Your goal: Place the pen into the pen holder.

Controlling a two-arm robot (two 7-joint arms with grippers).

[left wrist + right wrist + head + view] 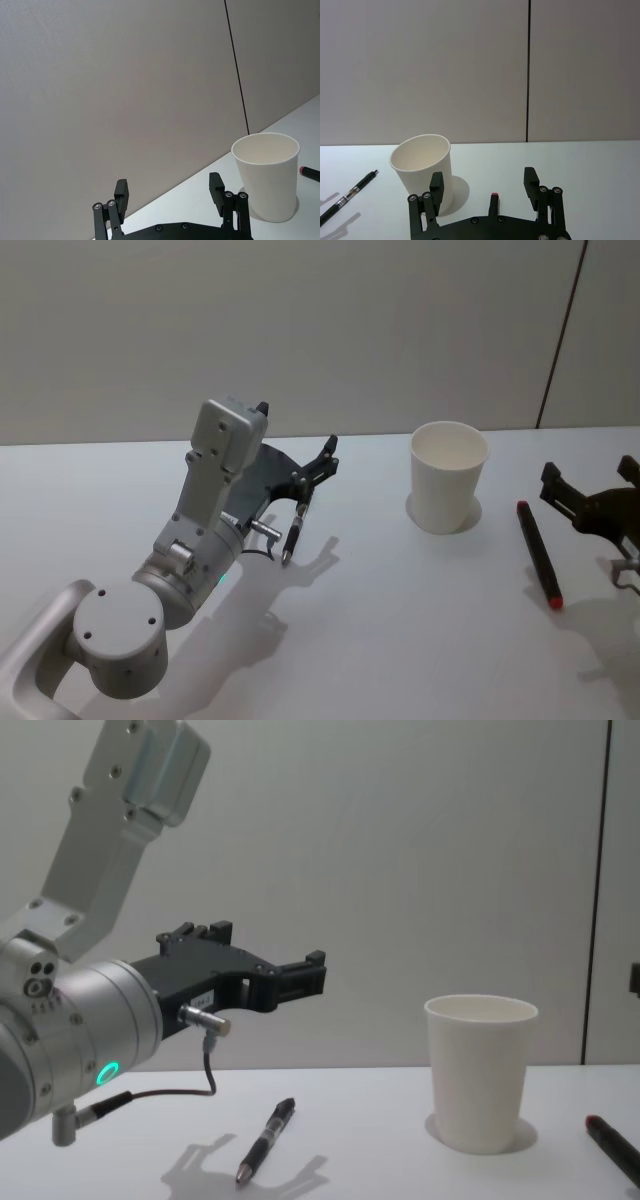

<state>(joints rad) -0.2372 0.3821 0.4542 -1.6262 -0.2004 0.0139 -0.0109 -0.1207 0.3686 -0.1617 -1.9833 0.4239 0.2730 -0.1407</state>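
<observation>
Left pincer hovers above the black pen, spread wide and empty; right pincer, also spread, moves slowly.

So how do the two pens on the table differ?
Look: the slim black pen has a silvery section and metal tip; the red-tipped pen is plain dark and looks thicker. Place: the black pen lies left of the pen holder, under the open left gripper; the red-tipped pen lies right of it, beside the open right gripper. Both lie flat on the table, outside the holder.
</observation>
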